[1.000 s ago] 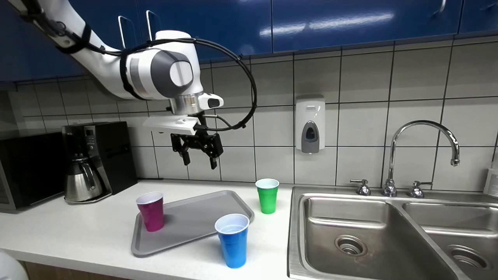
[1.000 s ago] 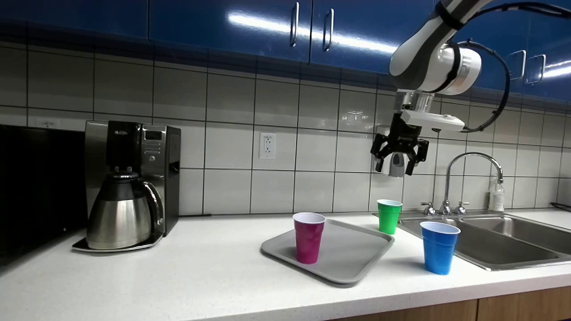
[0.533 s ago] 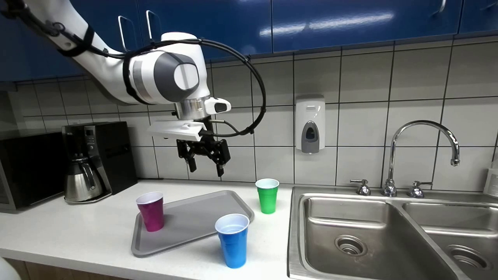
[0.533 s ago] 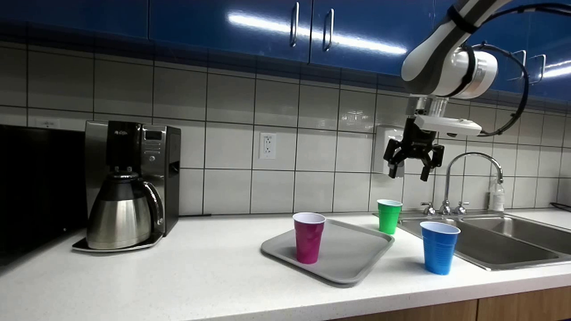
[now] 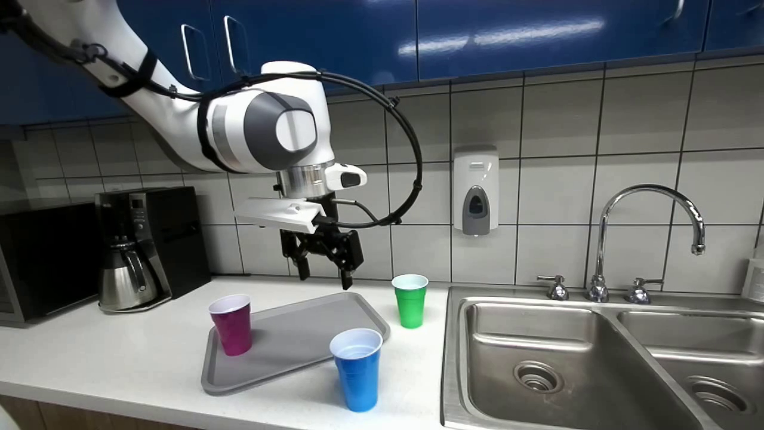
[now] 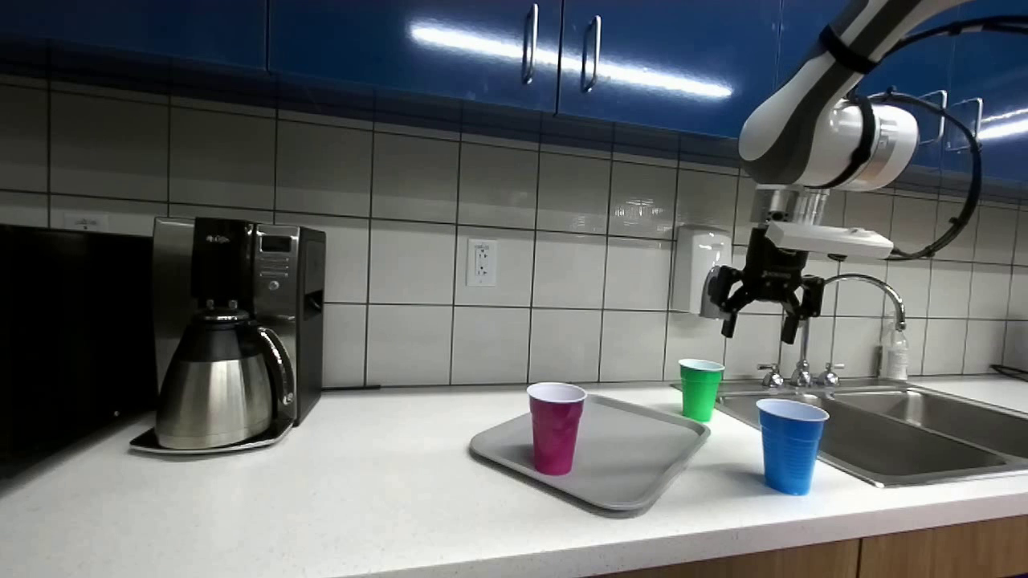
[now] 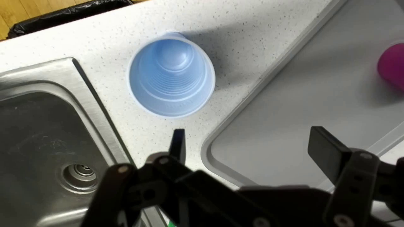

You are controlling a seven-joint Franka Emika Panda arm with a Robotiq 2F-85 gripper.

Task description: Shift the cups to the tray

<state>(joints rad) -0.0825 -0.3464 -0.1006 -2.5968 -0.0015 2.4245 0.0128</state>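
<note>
The magenta cup (image 5: 231, 325) stands upright on the grey tray (image 5: 316, 328), near one end. Off the tray, upright on the counter, are the blue cup (image 5: 358, 373) and the green cup (image 5: 410, 301). My gripper (image 5: 325, 280) hangs in the air above the cups, open, nothing between its fingers. In the wrist view I look down into the blue cup (image 7: 172, 78), which lies ahead of the fingertips and left of the tray's rim (image 7: 208, 151). The magenta cup (image 7: 393, 66) is cut off at that view's right edge; only a sliver of green shows at the bottom.
A steel sink (image 5: 537, 340) with a tall faucet (image 5: 650, 191) adjoins the blue and green cups' side. A coffee maker with a steel pot (image 6: 217, 393) stands at the far end. The soap dispenser (image 5: 476, 191) hangs on the tiles, and blue cabinets (image 5: 555, 36) overhang the counter.
My open gripper has come down and moved rightward in both exterior views, toward the sink side. The cups and tray have stayed in place.
</note>
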